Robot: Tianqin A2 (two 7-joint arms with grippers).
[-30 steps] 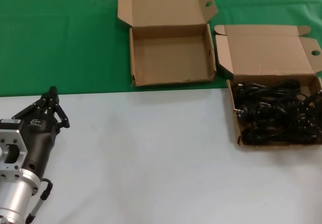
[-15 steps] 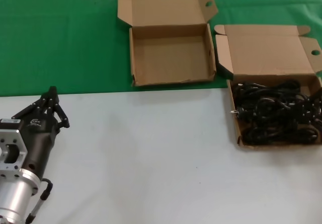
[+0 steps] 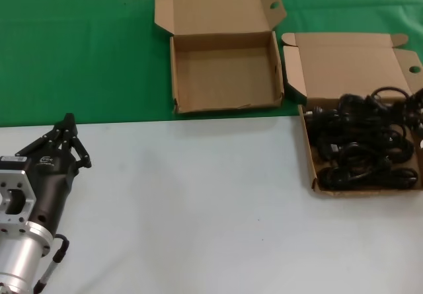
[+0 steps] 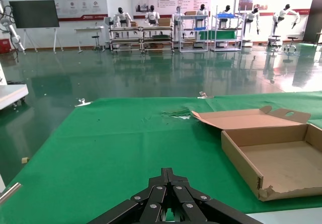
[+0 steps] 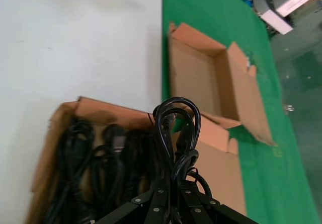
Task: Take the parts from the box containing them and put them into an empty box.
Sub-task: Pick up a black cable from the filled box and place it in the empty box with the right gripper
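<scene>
The box containing the parts stands at the right with its notched lid open, full of black power cords. In the right wrist view my right gripper is shut on one looped cord bundle and holds it above that box. In the head view the raised bundle shows at the box's far right, but most of the gripper is out of frame. The empty box stands open to the left of the full one. My left gripper is shut and parked at the near left, and also shows in the left wrist view.
Both boxes sit where the green cloth meets the white table top. The empty box also shows in the left wrist view, with a torn front corner, and in the right wrist view.
A cord bundle has risen from the far right part of the full box and the other cords have shifted. The left arm has not moved.
</scene>
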